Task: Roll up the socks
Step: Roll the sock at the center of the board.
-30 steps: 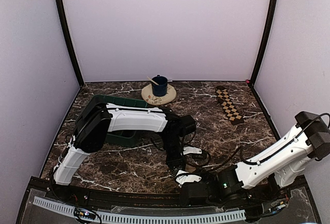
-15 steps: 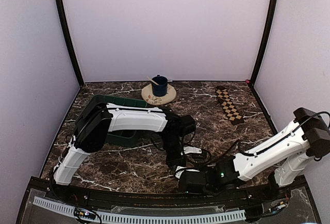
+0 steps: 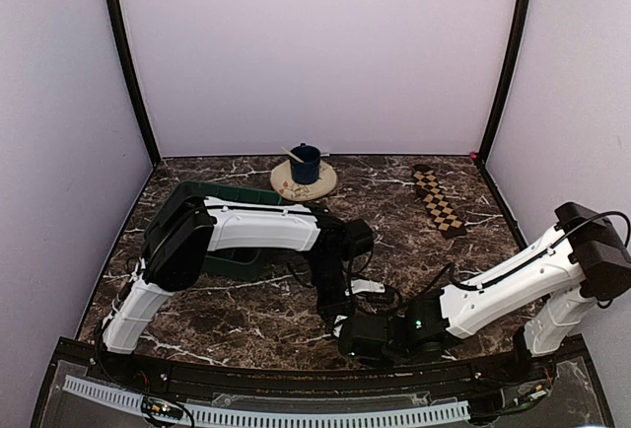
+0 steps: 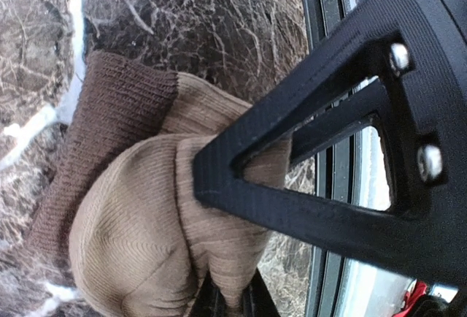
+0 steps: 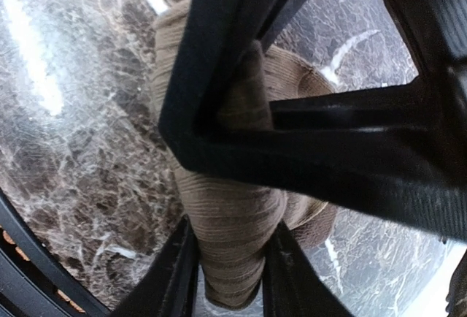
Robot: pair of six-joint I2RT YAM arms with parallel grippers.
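The plain tan sock (image 4: 124, 237) is a bunched bundle with a dark brown cuff (image 4: 95, 134) near the table's front edge. My left gripper (image 4: 230, 299) is shut, pinching a fold of it. My right gripper (image 5: 232, 280) has its fingers (image 5: 179, 273) pressed on both sides of the same tan sock (image 5: 233, 215). In the top view the two grippers meet, left gripper (image 3: 340, 312) and right gripper (image 3: 353, 334), and hide the bundle. The checkered sock (image 3: 438, 200) lies flat as a long strip at the back right.
A dark green tray (image 3: 197, 196) sits behind the left arm. A blue mug (image 3: 305, 164) stands on a round mat (image 3: 296, 189) at the back centre. The black front rail (image 4: 325, 10) runs right beside the bundle.
The right arm has slid left to the left gripper, and its jaws have narrowed onto the tan sock. The left arm has held still.
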